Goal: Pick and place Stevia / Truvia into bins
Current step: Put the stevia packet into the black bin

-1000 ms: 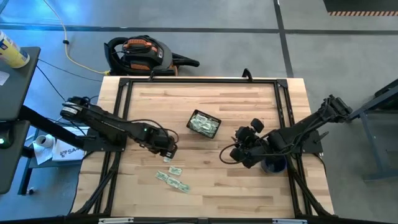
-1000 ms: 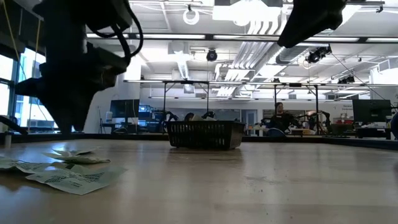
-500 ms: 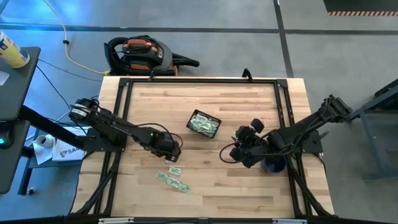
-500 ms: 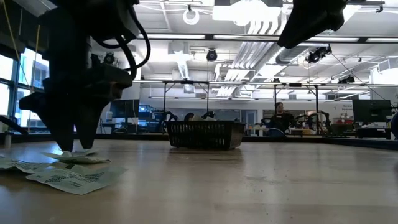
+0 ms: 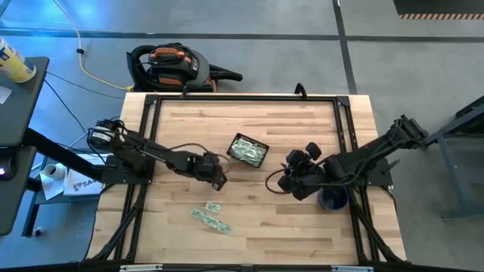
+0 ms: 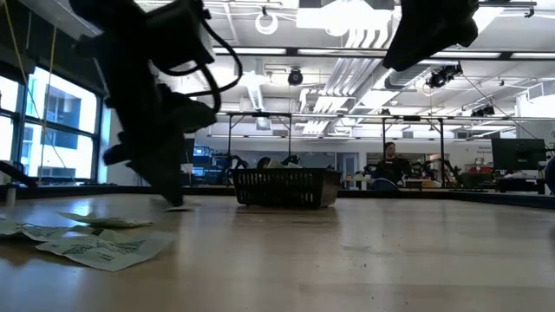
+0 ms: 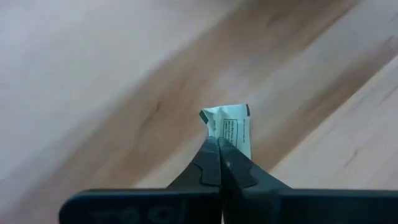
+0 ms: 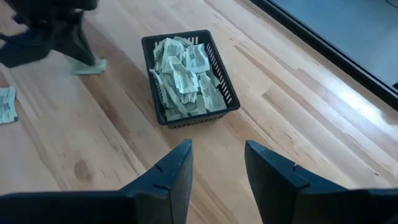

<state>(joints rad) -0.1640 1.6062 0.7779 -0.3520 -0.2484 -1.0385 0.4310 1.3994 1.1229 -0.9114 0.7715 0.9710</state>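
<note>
My left gripper is shut on one pale green and white Stevia sachet, low over the wood between the loose sachets and the bin. The high view places this gripper just left of the dark mesh basket, which is heaped with sachets. A few loose sachets lie flat on the table nearer the front edge. My right gripper hangs open to the right of the basket, above the table, with nothing between its fingers. My left gripper pinches one edge of the sachet between its two fingertips, which slant steeply down at it. The sachet sticks out beyond the fingertips, crumpled at the pinched edge. Its free end is close to the tabletop; whether it touches, I cannot tell.
A dark blue mug stands at the right under my right arm. A black metal frame runs around the table's edges. One more sachet lies left of the basket in the right wrist view. Bare wood lies between the pile and the basket.
My left gripper came down onto the loose sachets with its fingers apart, shut on one and carried it away from the pile toward the basket, rolling its wrist on the way. My right gripper has kept its place.
</note>
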